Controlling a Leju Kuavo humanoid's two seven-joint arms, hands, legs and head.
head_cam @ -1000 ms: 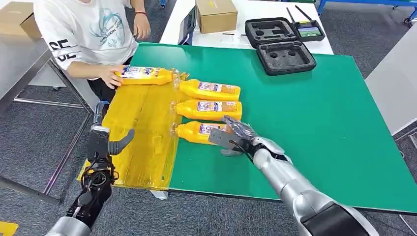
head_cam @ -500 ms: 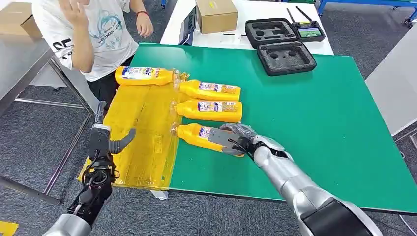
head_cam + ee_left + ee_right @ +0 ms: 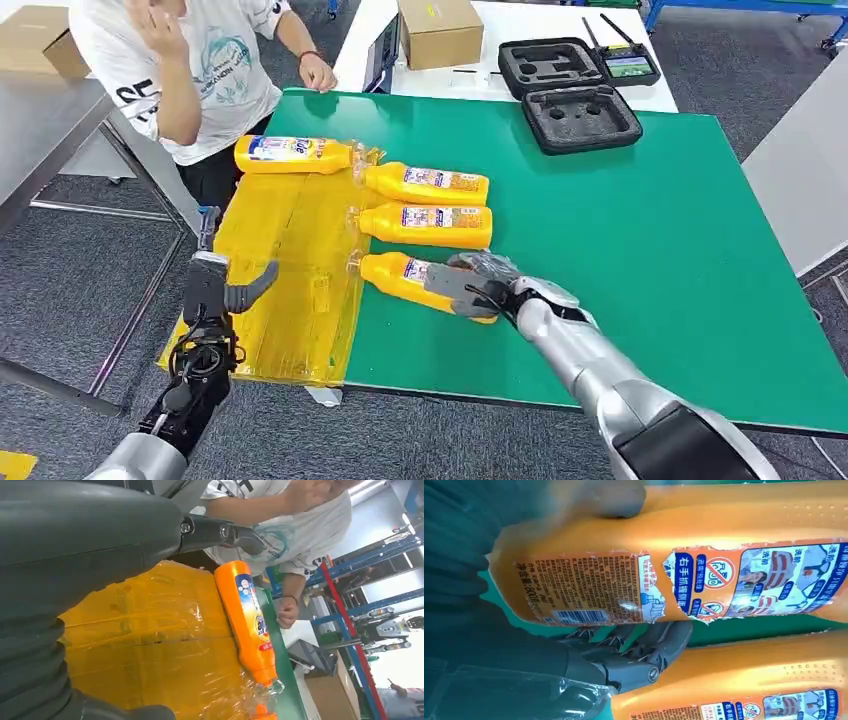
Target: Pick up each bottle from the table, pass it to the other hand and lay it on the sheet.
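Green desk w/ a yellow sheet laid over its left edge. Four orange bottles lie on their sides, three with caps pointing left, the one on the sheet with its cap pointing right. Bottle 1 rests on the sheet at its far end, near the desk's far-left corner. Bottles 2 and 3 lie on the green just right of the sheet, caps at its edge. Bottle 4, nearest the front edge, is tilted, cap end toward the sheet.

Right robot hand grasps bottle 4 at its base end: thumb on one side, fingers curled under the other, per right wrist view. Bottle 3 sits just beside it.

Left robot hand hovers over the sheet's left edge, released, thumb spread out, holding nothing.

A person in a white T-shirt stands at the far-left corner, one hand on the desk's far edge. Beyond the far edge: a box on a white table, and a black foam case partly on the green.
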